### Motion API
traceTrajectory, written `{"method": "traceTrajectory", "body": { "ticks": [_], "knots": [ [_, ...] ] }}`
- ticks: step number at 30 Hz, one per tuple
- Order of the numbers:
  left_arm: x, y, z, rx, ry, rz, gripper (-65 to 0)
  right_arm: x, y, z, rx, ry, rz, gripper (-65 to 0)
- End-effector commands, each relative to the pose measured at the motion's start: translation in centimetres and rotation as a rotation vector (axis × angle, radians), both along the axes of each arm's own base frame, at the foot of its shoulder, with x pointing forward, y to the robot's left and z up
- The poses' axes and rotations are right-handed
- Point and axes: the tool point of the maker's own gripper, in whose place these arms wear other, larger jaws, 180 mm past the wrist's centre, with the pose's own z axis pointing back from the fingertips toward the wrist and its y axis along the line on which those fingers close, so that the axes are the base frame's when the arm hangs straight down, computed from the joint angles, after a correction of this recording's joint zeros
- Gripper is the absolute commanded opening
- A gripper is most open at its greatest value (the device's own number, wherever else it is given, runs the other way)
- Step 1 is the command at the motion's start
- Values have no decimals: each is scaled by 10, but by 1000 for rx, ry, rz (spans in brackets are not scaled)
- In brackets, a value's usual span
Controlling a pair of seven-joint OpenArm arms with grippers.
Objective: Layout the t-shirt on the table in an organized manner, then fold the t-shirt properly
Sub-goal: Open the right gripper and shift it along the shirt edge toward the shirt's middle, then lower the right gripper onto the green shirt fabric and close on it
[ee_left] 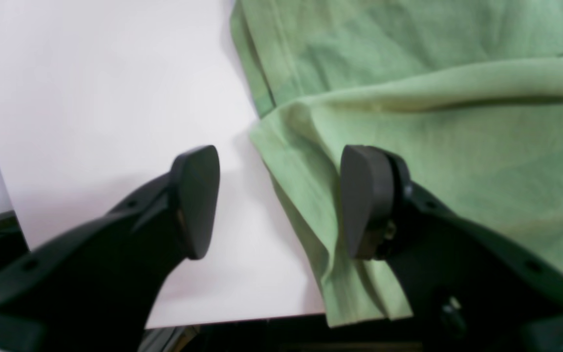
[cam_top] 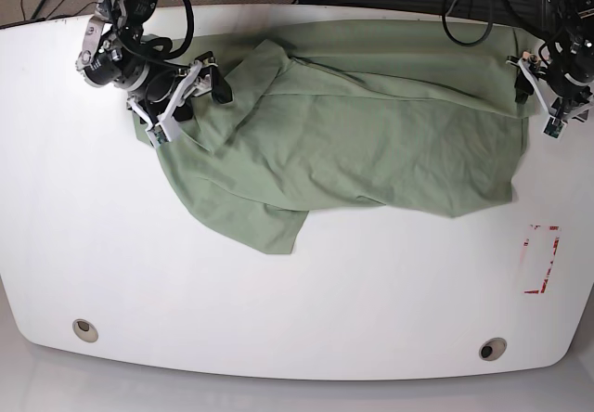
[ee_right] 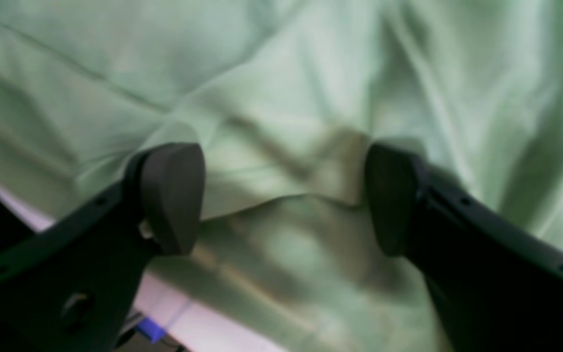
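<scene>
I see one big shiny white table point(cam_top: 297, 310) with round edges. One soft, thin green shirt point(cam_top: 371, 143) lies wrinkled across its far half. Two round holes point(cam_top: 84, 329) and a red box point(cam_top: 542, 259) mark the near side. My left gripper point(ee_left: 281, 200) is part open and my right gripper point(ee_right: 284, 198) wide open, both holding nothing.

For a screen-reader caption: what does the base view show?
A crumpled pale green t-shirt lies spread across the far half of a white table. The right gripper hangs open over its left end, and the left gripper hangs open at its right edge.
</scene>
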Motion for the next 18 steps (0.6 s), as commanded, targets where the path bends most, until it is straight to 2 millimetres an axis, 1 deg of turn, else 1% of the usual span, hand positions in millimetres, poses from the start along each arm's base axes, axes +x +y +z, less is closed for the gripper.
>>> {"method": "traceTrajectory", "body": {
  "ticks": [1,7,13,16,18],
  "knots": [
    [6,4,10,17,-31,-7,-283,11,-3,8,7,-39,-6,-162],
    [6,5,11,18,-31,-6,-283,13,-2,9,9,-44,-4,-162],
    [6,5,11,18,-31,-6,-283,13,4,9,27,-44,-1,-162],
    [6,5,10,17,-30,-5,-283,12,15,7,43,-39,17,-162],
    [6,5,10,17,-30,-5,-283,11,19,7,45,-37,27,-162]
  ]
}}
